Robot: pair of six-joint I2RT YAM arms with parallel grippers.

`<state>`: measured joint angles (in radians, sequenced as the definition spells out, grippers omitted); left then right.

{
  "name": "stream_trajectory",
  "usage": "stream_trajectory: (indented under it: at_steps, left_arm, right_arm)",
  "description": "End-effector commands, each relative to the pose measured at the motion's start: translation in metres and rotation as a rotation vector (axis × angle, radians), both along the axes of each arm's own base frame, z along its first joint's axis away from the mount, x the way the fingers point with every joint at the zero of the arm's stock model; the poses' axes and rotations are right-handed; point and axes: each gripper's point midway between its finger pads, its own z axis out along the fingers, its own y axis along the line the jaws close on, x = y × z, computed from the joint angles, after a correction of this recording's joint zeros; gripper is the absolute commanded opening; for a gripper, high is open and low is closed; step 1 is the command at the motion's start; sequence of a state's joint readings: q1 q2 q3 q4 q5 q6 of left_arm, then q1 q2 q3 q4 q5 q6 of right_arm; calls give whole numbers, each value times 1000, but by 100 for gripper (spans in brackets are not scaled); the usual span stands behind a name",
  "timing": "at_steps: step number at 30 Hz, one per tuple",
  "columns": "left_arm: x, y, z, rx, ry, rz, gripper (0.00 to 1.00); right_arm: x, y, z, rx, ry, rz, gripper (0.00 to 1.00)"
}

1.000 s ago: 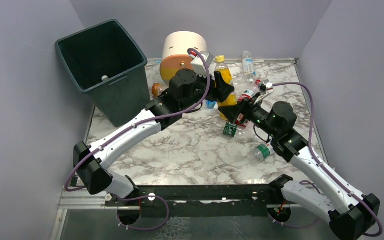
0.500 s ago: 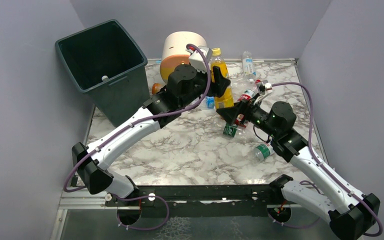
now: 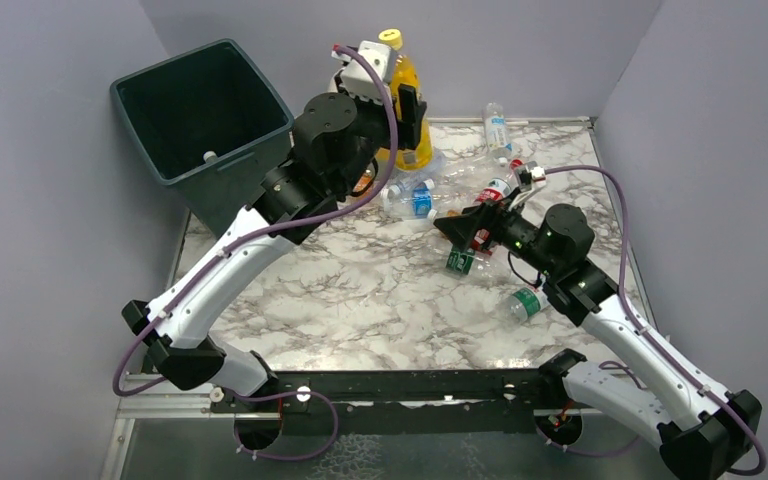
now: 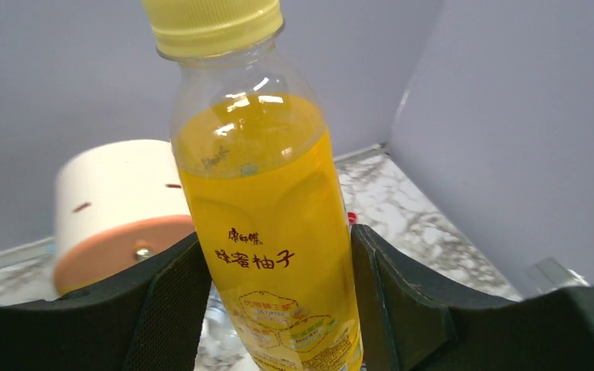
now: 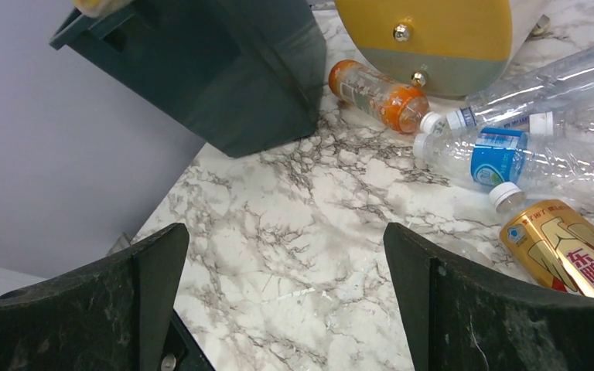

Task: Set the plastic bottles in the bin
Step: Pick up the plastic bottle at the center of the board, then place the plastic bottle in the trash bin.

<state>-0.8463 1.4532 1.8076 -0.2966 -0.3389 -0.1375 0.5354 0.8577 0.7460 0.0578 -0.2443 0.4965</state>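
A yellow-capped bottle (image 3: pixel 401 85) of yellow drink hangs upright, high above the table's back edge, with my left gripper (image 3: pixel 407 112) shut on its body (image 4: pixel 267 232). The dark green bin (image 3: pixel 260 85) stands at the back left, left of that bottle. Lower down, my right gripper (image 3: pixel 448 226) stands open over bare marble (image 5: pixel 286 255) with nothing between its fingers. More plastic bottles lie near it: an orange one (image 5: pixel 375 93) beside the bin (image 5: pixel 224 77), clear blue-labelled ones (image 5: pixel 503 154), a gold-labelled one (image 5: pixel 564 247) and a red-labelled one (image 3: pixel 493 190).
The round cream and orange drawer unit (image 4: pixel 116 209) sits at the back, mostly behind my left arm in the top view. A clear bottle (image 3: pixel 497 128) lies by the back wall and a green-labelled one (image 3: pixel 528 300) under my right forearm. Grey walls close in three sides.
My left arm has lifted the yellow bottle off the table, up and to the left towards the bin. The right arm has stayed where it was.
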Motion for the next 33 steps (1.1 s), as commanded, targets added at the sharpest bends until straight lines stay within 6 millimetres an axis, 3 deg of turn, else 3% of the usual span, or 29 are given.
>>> stream_trajectory:
  at_steps: [1, 5, 11, 16, 20, 23, 26, 30, 33]
  left_arm:
    - [8, 63, 27, 91, -86, 212, 64]
    - [27, 107, 35, 113, -105, 328, 65]
    - [61, 195, 42, 109, -113, 529, 65]
    - [72, 255, 56, 105, -161, 740, 64]
    - [79, 292, 59, 98, -159, 839, 64]
    - [85, 324, 44, 100, -110, 945, 65]
    - [97, 355, 11, 80, -45, 998, 64]
    - [115, 370, -25, 71, 38, 1009, 65]
    - [123, 375, -47, 71, 84, 1012, 73]
  right_arm:
    - [0, 3, -4, -5, 10, 15, 100]
    - [1, 6, -9, -9, 25, 28, 100]
    - [3, 10, -17, -16, 43, 41, 100]
    - [9, 19, -27, -27, 55, 74, 100]
    - [30, 35, -39, -86, 76, 107, 100]
    - [45, 48, -45, -116, 92, 137, 100]
    - [58, 60, -50, -126, 112, 163, 100]
    - [75, 69, -64, -153, 126, 169, 100]
    - [89, 75, -70, -184, 118, 164, 100]
